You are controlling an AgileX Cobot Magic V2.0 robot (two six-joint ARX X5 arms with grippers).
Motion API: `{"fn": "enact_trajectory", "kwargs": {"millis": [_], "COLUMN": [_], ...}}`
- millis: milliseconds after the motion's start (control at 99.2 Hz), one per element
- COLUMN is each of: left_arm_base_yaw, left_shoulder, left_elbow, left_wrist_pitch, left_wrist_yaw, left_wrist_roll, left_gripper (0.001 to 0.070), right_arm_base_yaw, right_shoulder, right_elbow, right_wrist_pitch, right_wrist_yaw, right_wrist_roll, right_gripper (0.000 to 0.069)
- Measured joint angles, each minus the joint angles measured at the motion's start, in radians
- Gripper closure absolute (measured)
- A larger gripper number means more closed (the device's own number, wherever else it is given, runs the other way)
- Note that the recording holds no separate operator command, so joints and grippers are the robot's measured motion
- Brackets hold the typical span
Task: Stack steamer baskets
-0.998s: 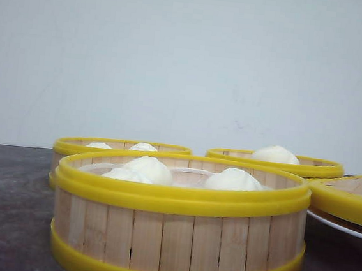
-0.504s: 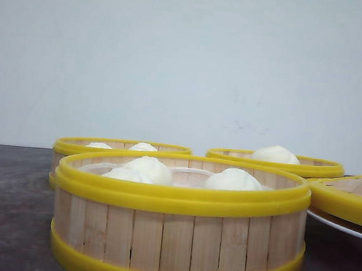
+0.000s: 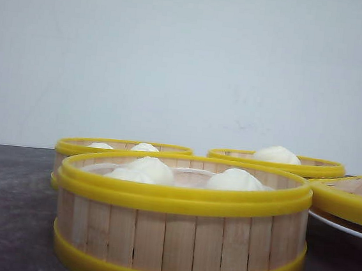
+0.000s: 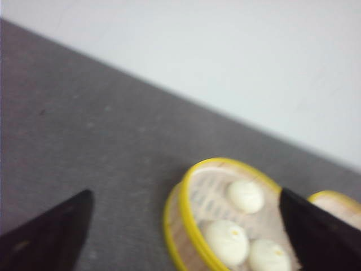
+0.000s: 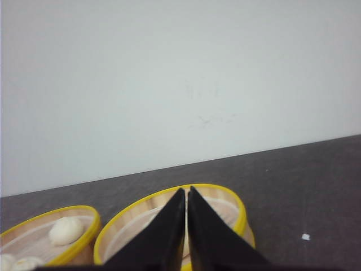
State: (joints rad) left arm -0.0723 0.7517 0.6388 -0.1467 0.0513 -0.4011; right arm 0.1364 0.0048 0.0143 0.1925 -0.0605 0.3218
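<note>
Three steamer baskets with pale slat walls and yellow rims stand on the dark table, each holding white buns. One is near and central [image 3: 179,238], one back left [image 3: 122,148], one back right [image 3: 274,162]. Neither gripper shows in the front view. My left gripper [image 4: 184,193] is open and empty, hovering over the table, with a basket of three buns [image 4: 210,189] below between its fingers and another basket's rim [image 4: 333,199] beyond. My right gripper [image 5: 186,191] is shut on nothing, above a basket [image 5: 221,199]; a second basket [image 5: 31,237] lies beside it.
At the right a flatter yellow-rimmed slatted lid [image 3: 348,199] rests on a white plate [image 3: 345,228], close to the near basket. A pale wall [image 3: 188,66] rises behind the table. Dark table surface [image 4: 84,130] stretches beside the basket in the left wrist view.
The baskets sit a few pixels further right in the front view; nothing else has visibly changed.
</note>
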Motion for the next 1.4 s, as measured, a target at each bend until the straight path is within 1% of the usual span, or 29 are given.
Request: {"fn": "enact_trajectory", "kwargs": {"millis": [50,111,141,181,242,353,474,565,635,685,736,817,857,948,1280,1401], "left_arm_base_yaw": [0.000,-0.005,-0.008,-0.018,-0.032,-0.037,-0.039,-0.058,-0.080,-0.098,-0.116,-0.139,-0.146,-0.152,-0.151,-0.151], "left_shoulder": [0.135,0.305,0.372,0.455,0.579,0.802,1.025,1.170,1.264,1.322,1.373,1.424,1.438,1.462,1.527,1.540], "left_elbow": [0.103,0.223,0.271,0.336,0.447,0.693,0.970,1.148,1.258,1.324,1.384,1.437,1.441,1.442,1.442,1.445], "left_wrist_pitch": [-0.020,-0.061,-0.095,-0.159,-0.277,-0.497,-0.713,-0.860,-0.962,-1.022,-1.069,-1.100,-1.096,-1.100,-1.096,-1.103], "left_wrist_yaw": [0.015,0.071,0.099,0.133,0.152,0.157,0.155,0.154,0.154,0.140,0.100,0.028,0.005,-0.027,-0.030,-0.026], "left_wrist_roll": [0.017,0.021,0.024,0.024,0.029,0.053,0.084,0.115,0.143,0.163,0.185,0.204,0.208,0.216,0.217,0.206], "left_gripper": [0.0016,0.0025,0.0053,0.0108,0.0159,0.0184,0.0192,0.0204,0.0237,0.0261,0.0274,0.0279,0.0279,0.0279,0.0288,0.0334], "right_arm_base_yaw": [0.000,0.000,0.000,0.000,0.000,0.000,0.000,0.000,0.000,0.000,0.000,0.000,0.000,0.000,0.000,0.000], "right_shoulder": [0.000,0.000,0.000,0.000,0.000,0.000,0.000,0.000,0.000,0.000,0.000,0.000,0.000,0.000,0.000,0.000], "right_elbow": [0.000,0.000,0.000,0.000,0.000,0.000,0.000,0.000,0.000,0.000,0.000,0.000,0.000,0.000,0.000,0.000], "right_wrist_pitch": [-0.001,-0.001,-0.002,-0.001,-0.001,-0.001,-0.002,-0.002,-0.005,-0.015,-0.026,-0.034,-0.038,-0.047,-0.071,-0.104], "right_wrist_yaw": [0.000,0.000,0.000,0.000,-0.008,-0.043,-0.047,-0.046,-0.046,-0.046,-0.046,-0.047,-0.047,-0.047,-0.046,-0.046], "right_wrist_roll": [0.002,0.005,0.007,0.008,0.009,0.009,0.009,0.009,0.009,0.009,0.009,0.009,0.009,0.009,0.009,0.009], "right_gripper": [0.0687,0.0687,0.0687,0.0687,0.0687,0.0687,0.0687,0.0687,0.0687,0.0687,0.0687,0.0687,0.0687,0.0687,0.0687,0.0687]}}
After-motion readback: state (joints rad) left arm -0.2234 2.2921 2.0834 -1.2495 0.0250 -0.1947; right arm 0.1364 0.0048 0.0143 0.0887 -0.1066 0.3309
